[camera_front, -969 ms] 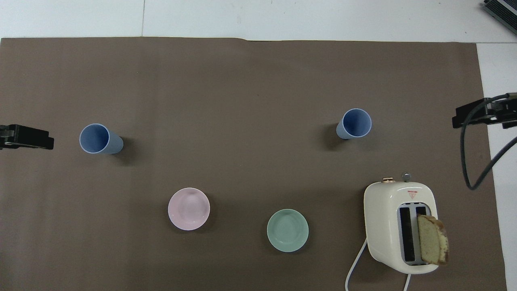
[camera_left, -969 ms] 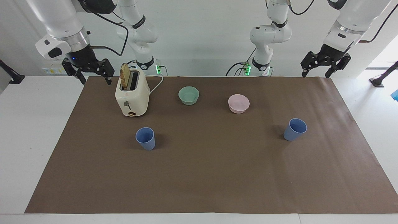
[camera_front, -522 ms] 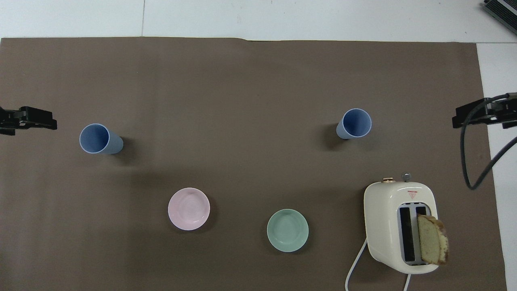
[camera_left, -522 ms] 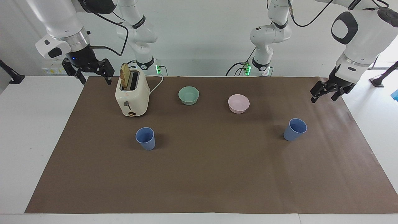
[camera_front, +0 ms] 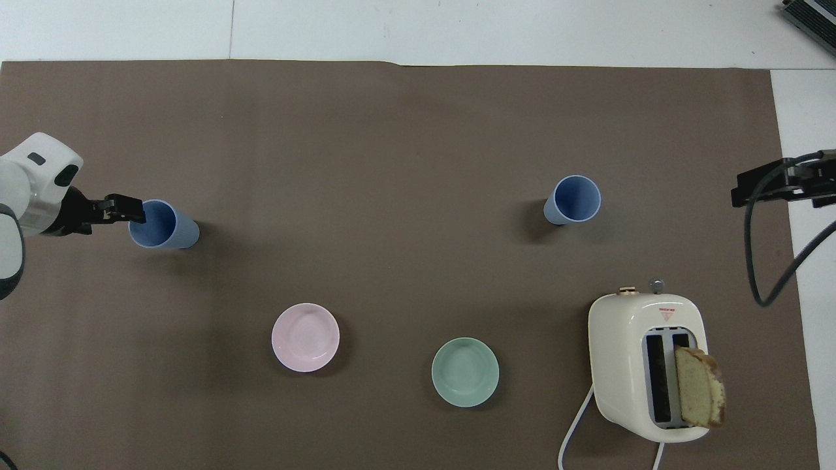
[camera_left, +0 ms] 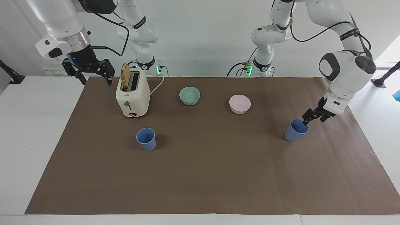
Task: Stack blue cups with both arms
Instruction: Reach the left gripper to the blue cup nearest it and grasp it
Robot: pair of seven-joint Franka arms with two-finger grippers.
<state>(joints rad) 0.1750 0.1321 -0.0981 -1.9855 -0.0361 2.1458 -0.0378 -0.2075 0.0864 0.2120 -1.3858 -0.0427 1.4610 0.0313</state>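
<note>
Left gripper point(camera_left: 313, 117), jaws spread, hovers at the rim of 1 blue cup point(camera_left: 295, 130) at its end of the mat. Right gripper point(camera_left: 91, 72), also spread, waits by the toaster point(camera_left: 132, 95) (other blue cup point(camera_left: 146, 139) stands untouched, well apart). Best to straddle the wall squarely before closing, so the cup doesn't tip.

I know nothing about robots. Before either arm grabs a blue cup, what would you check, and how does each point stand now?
1. Both matte blue plastic cups upright, the one at the left arm's end and the one nearer the cream toaster: ok.
2. Left gripper at its cup's rim: ok.
3. Left gripper open: ok.
4. Rim between its fingers: cannot tell.
5. Right gripper near its cup: not ok, it waits beside the toaster.
</note>
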